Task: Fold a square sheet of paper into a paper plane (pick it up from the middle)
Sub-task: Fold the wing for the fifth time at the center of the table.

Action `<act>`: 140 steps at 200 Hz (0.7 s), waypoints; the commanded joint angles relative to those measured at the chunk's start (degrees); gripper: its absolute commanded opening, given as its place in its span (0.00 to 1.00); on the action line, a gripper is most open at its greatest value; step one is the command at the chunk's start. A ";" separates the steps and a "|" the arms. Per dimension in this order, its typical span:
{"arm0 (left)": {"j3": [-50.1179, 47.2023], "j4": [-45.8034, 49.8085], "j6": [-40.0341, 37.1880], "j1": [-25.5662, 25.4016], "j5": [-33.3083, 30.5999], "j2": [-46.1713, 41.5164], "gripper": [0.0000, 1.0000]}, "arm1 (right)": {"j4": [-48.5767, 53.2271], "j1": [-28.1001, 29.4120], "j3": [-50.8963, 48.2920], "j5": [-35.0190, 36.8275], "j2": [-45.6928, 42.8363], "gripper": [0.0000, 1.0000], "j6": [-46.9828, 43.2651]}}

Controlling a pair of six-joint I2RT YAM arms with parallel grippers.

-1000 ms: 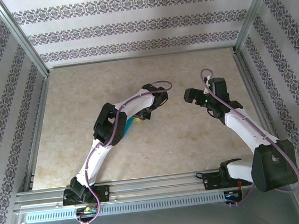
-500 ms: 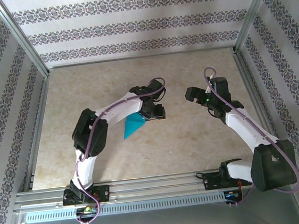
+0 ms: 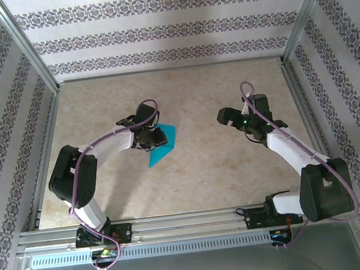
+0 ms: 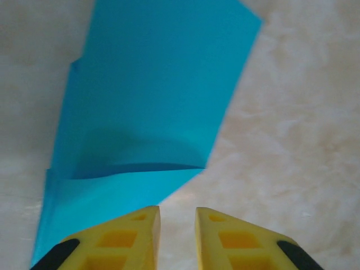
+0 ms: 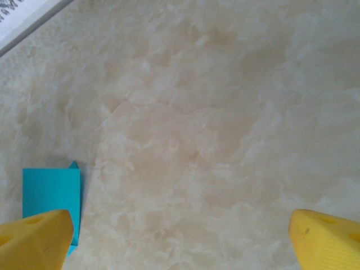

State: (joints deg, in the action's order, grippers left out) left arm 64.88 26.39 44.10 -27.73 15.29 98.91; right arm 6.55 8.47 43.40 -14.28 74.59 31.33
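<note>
Count: one folded teal-blue paper piece (image 3: 162, 153), two white-and-black arms, two grippers.

Top view: the paper is seen lying flat on the beige marbled tabletop (image 3: 203, 171), left of frame centre. It is a creased, tapering shape with its point toward the lower left. The left gripper (image 3: 159, 136) is positioned over the paper's left side. The right gripper (image 3: 223, 115) is held right of centre, well apart from the paper.

Left wrist view: the paper (image 4: 152, 101) is seen in the upper left, with one fold line and one overlapping flap counted. The left gripper (image 4: 176, 215) is nearly clenched: its two yellow fingers (image 4: 129, 239) are separated by a narrow slit, with nothing gripped between them.

Right wrist view: the right gripper (image 5: 180, 220) is spread wide and holds nothing. The paper (image 5: 50, 190) is noted at lower left.
</note>
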 commanded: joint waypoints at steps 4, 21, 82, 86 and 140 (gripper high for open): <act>-1.09 -3.32 2.36 2.06 -1.05 2.07 0.20 | -1.57 2.11 1.65 -0.75 1.63 0.98 1.61; -1.70 -4.44 3.39 3.36 -0.10 3.23 0.18 | -1.78 3.61 1.78 -0.57 2.55 0.98 2.30; -2.75 -3.63 4.48 4.59 -2.78 6.08 0.15 | -2.06 6.64 2.65 -2.36 5.73 0.98 3.56; -2.88 -3.69 4.45 4.61 -2.86 6.18 0.15 | -2.06 6.71 2.73 -2.49 5.94 0.98 3.69; -3.49 -8.11 4.03 4.11 3.93 7.34 0.15 | -2.14 8.82 3.44 -5.38 8.08 0.98 6.53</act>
State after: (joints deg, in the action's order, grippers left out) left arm 62.46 22.17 47.66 -23.77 15.03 104.88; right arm 5.32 16.05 45.10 -16.78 81.58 35.31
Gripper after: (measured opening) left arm 0.152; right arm 0.980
